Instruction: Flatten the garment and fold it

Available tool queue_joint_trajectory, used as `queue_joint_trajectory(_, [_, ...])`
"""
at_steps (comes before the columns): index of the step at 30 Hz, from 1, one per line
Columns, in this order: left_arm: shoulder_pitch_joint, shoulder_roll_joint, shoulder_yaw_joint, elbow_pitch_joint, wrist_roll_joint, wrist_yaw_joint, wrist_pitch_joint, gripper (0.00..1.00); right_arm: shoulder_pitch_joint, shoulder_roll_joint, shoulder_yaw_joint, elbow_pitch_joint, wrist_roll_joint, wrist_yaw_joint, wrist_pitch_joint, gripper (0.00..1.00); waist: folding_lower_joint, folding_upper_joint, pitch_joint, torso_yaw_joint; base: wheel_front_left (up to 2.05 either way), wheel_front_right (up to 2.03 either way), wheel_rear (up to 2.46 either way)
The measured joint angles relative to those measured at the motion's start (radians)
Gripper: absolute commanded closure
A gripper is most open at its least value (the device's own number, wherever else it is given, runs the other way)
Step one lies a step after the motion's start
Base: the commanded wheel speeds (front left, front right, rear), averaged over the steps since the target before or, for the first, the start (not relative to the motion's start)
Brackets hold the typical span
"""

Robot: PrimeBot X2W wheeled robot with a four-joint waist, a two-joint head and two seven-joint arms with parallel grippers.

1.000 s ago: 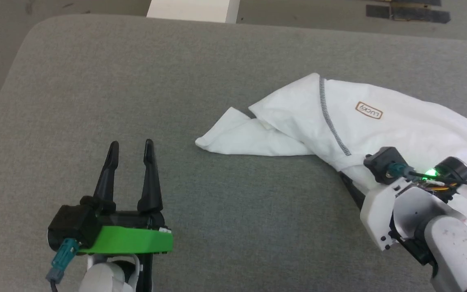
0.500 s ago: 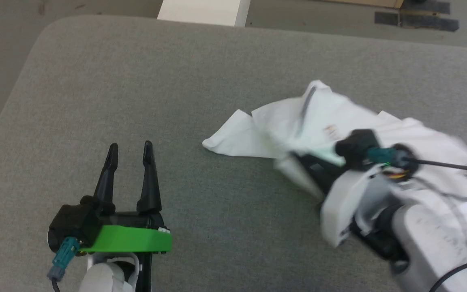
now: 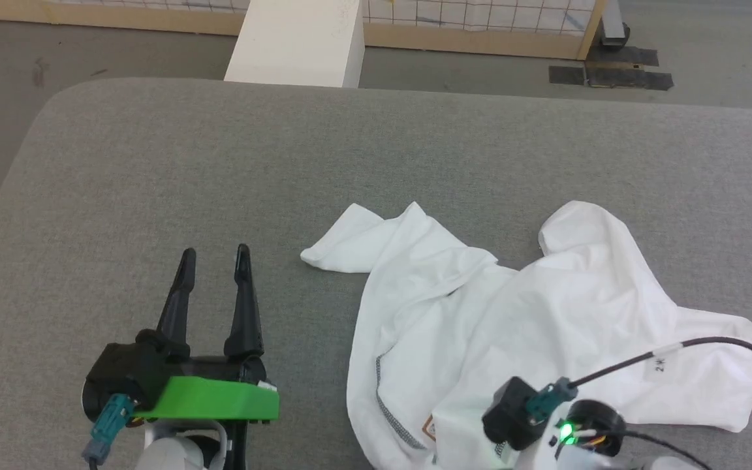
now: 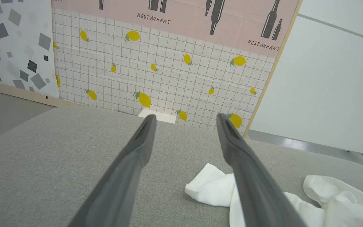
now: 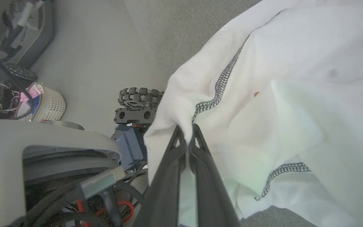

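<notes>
One seamed edge of the garment (image 3: pixel 546 313) is being pinched by the right gripper (image 5: pixel 187 132) at its 6 o'clock, its loose end being spotted at 3 o'clock of the spread, empty left gripper (image 3: pixel 214 250).

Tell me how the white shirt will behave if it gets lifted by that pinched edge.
Probably floppy: the garment lies in soft crumpled folds and drapes from the right gripper, which is shut on its seamed edge. Likely light for its size, since the fabric looks thin. It may drag on the textured grey surface rather than slide.
</notes>
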Motion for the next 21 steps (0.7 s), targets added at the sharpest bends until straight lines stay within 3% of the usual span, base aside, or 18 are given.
queue_joint_trajectory(1, [0.001,0.000,-0.001,0.001,0.000,0.000,0.000,0.00,0.000,-0.006,-0.005,0.005,-0.021,0.000,-0.014,0.00,0.0000,0.0000,0.000,-0.001,0.00,0.00,0.00])
queue_joint_trajectory(4, [0.001,0.000,-0.002,0.003,-0.004,0.001,0.000,0.00,0.000,0.005,-0.030,0.023,-0.071,0.000,-0.068,0.00,0.0000,0.0000,-0.004,-0.003,0.00,0.00,0.00])
queue_joint_trajectory(9, [0.004,0.000,-0.003,0.005,-0.005,0.001,0.000,0.00,-0.010,0.078,-0.130,0.027,-0.135,0.000,-0.205,0.00,0.0000,0.0000,-0.020,-0.012,0.00,0.00,0.00])
queue_joint_trajectory(14, [0.009,0.000,-0.001,0.000,-0.002,0.000,0.000,0.00,0.017,0.193,-0.401,0.053,-0.298,0.000,-0.354,0.00,0.0000,0.0000,-0.029,-0.026,0.00,0.00,0.00])
queue_joint_trajectory(21, [0.031,0.000,0.011,-0.020,0.012,-0.016,0.000,0.00,0.175,0.440,-0.825,-0.012,-0.694,0.000,-0.554,0.00,0.0000,0.0000,-0.017,-0.051,0.00,0.00,0.00])
